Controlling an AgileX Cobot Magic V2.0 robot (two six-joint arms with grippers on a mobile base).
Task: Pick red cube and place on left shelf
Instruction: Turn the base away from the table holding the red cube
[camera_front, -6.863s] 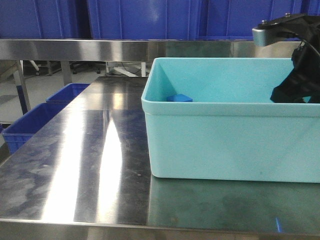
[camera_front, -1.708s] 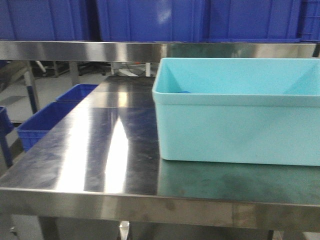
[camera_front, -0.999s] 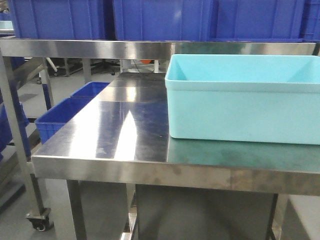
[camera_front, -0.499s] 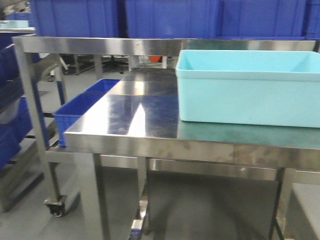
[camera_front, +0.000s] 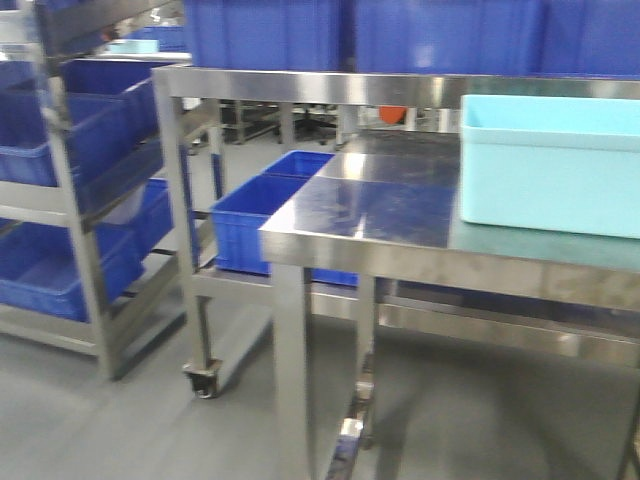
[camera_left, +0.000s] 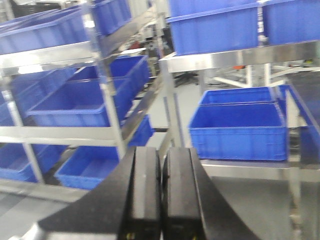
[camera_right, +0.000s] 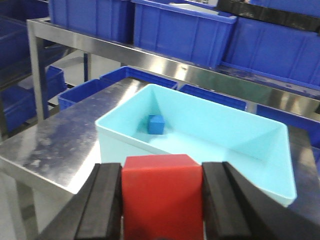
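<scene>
My right gripper (camera_right: 162, 197) is shut on the red cube (camera_right: 162, 192), held between its two black fingers in front of and above the steel table. The left shelf (camera_front: 75, 215), a steel tiered rack with large blue crates, stands at the left of the front view; it also shows in the left wrist view (camera_left: 107, 95). My left gripper (camera_left: 161, 185) is shut and empty, its pads pressed together, pointing towards that rack. Neither gripper shows in the front view.
A steel table (camera_front: 370, 225) stands right of the rack with a light-blue tub (camera_front: 550, 165) on it. The tub (camera_right: 200, 135) holds a small blue cube (camera_right: 156, 124). Blue crates (camera_front: 265, 210) sit under the table's upper shelf. Grey floor lies between rack and table.
The view has drawn back from the table and swung left. The tub now shows at the right edge of the view, and the rack has come into view at the left.
</scene>
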